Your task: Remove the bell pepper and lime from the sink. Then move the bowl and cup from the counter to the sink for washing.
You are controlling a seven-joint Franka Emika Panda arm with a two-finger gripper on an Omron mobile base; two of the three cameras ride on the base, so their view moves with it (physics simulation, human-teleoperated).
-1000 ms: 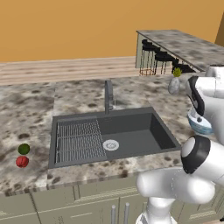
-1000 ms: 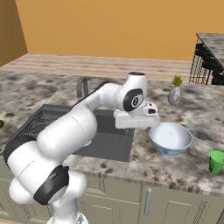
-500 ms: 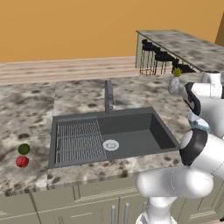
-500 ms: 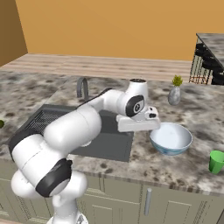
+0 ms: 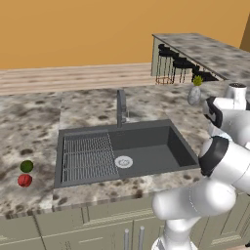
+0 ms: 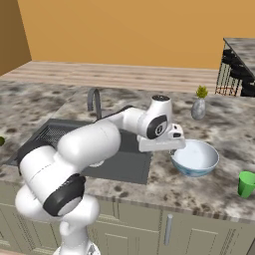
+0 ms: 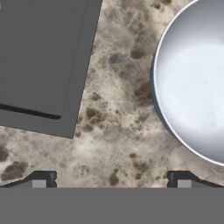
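My gripper (image 7: 111, 180) hangs open over bare counter (image 7: 113, 118), with nothing between its fingertips. The bowl (image 7: 197, 87), white inside, lies just right of it, and the sink (image 7: 39, 57) edge lies to its left. In the right base view the gripper (image 6: 167, 148) hovers low between the sink (image 6: 124, 167) and the bowl (image 6: 195, 158). The green cup (image 6: 246, 184) stands at the counter's right front. The lime (image 5: 27, 166) and the red bell pepper (image 5: 24, 180) rest on the counter (image 5: 29, 127) left of the sink (image 5: 146, 151).
A dark faucet (image 5: 120, 107) rises behind the basin, and a wire rack (image 5: 88, 156) fills its left half. A grey vase with a plant (image 6: 198, 107) stands behind the bowl. A raised bar with stools (image 5: 180, 63) is at the far right.
The hand has moved a little right and down toward the bowl, away from the sink. Its jaws stay open. Fruits, bowl and cup have not moved.
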